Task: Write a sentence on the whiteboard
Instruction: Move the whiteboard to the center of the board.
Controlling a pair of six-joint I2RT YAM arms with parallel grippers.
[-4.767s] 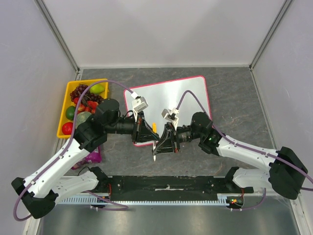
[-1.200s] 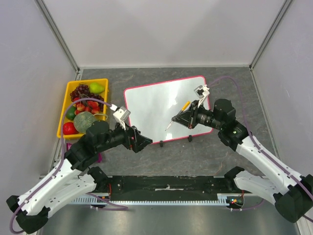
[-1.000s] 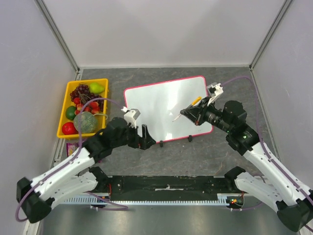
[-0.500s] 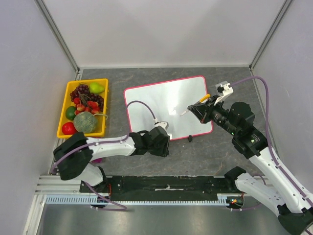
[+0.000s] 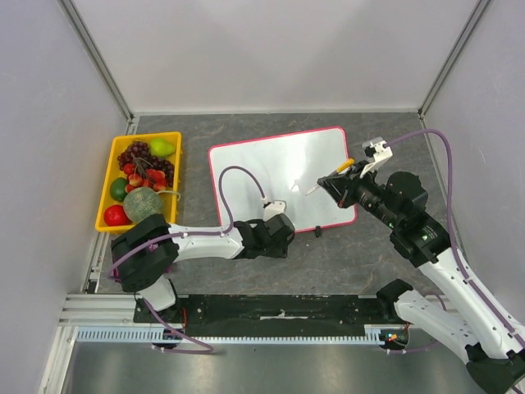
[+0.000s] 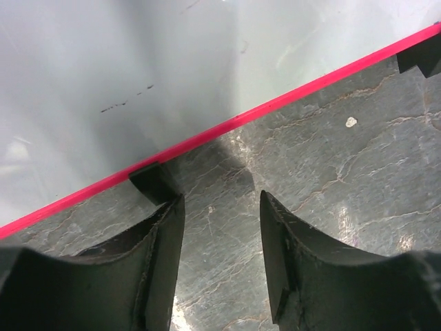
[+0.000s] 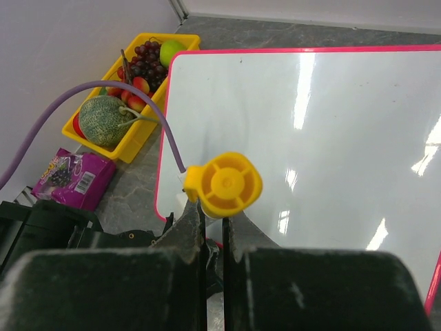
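The whiteboard (image 5: 262, 172) lies flat mid-table, glossy white with a thin pink frame. The sentence is out of view: the whiteboard (image 7: 331, 124) shows only glare, and in the left wrist view the whiteboard (image 6: 138, 55) carries a few faint dark specks. My right gripper (image 5: 335, 182) hovers over the board's right part, shut on a marker (image 5: 328, 178). In the right wrist view my right gripper (image 7: 215, 221) pinches the marker below its yellow end cap (image 7: 224, 184). My left gripper (image 5: 275, 238) lies low at the board's near edge. There my left gripper (image 6: 222, 196) stands open over bare table, its left finger beside a black foot (image 6: 155, 181).
A yellow tray (image 5: 104, 197) of fruit stands left of the board. A purple packet (image 7: 69, 178) lies near that tray. The board's other black foot (image 5: 317, 232) sticks out toward the arms. Grey enclosure walls close in the back and both sides.
My left arm has stretched low and rightward along the board's near edge, and its jaws have opened from nearly shut. My right gripper has moved well to the right and farther back with the marker.
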